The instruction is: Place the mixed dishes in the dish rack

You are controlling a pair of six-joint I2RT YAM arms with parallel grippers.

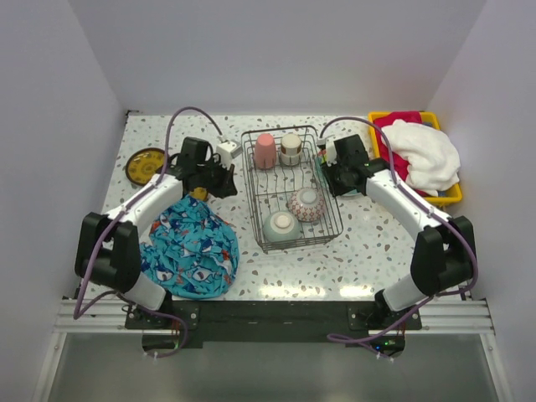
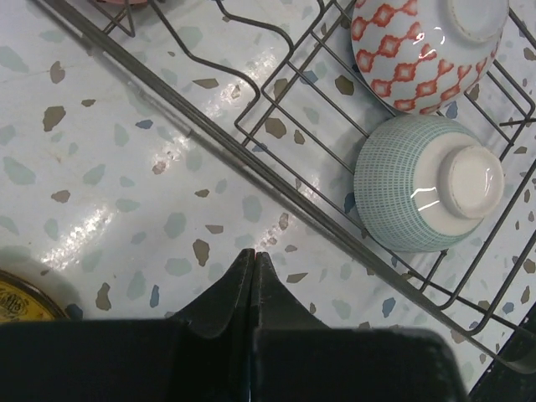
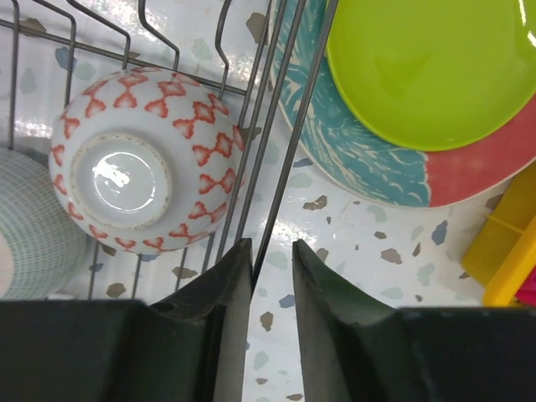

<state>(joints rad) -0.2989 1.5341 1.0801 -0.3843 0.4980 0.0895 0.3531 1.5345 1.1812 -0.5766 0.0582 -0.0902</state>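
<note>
1. Dish rack stands in the middle of the worktop. The left claw is just off its left side and the right claw just off its right side.
2. Left claw: clenched. Its fingers are pressed tip to tip with nothing between them (wrist view). It hangs over bare worktop just outside the rack's rim wire.
3. Right claw: released and grasping nothing. Its fingers stand a narrow gap apart, with speckled worktop visible through the gap. The rack's side wires run down to the tip of one finger (contact cannot be told).
4. Near end of the rack: the mint bowl and the red-patterned bowl are both upside down with foot rings up. They sit close beside each other.
5. Far end of the rack: the pink cup and the cream cup stand side by side.
6. Outside the rack, right side: the lime-green plate lies on the teal-and-red plate. The pair is flat on the worktop between the rack and the yellow tray, just beyond the right claw.
7. The yellow tray sits at the far right and holds a bunched white cloth (something red under it, not identifiable).
8. Left side: the yellow-olive plate lies flat on the worktop, well apart from the rack.
9. A blue patterned cloth is heaped near the left arm's base.
</note>
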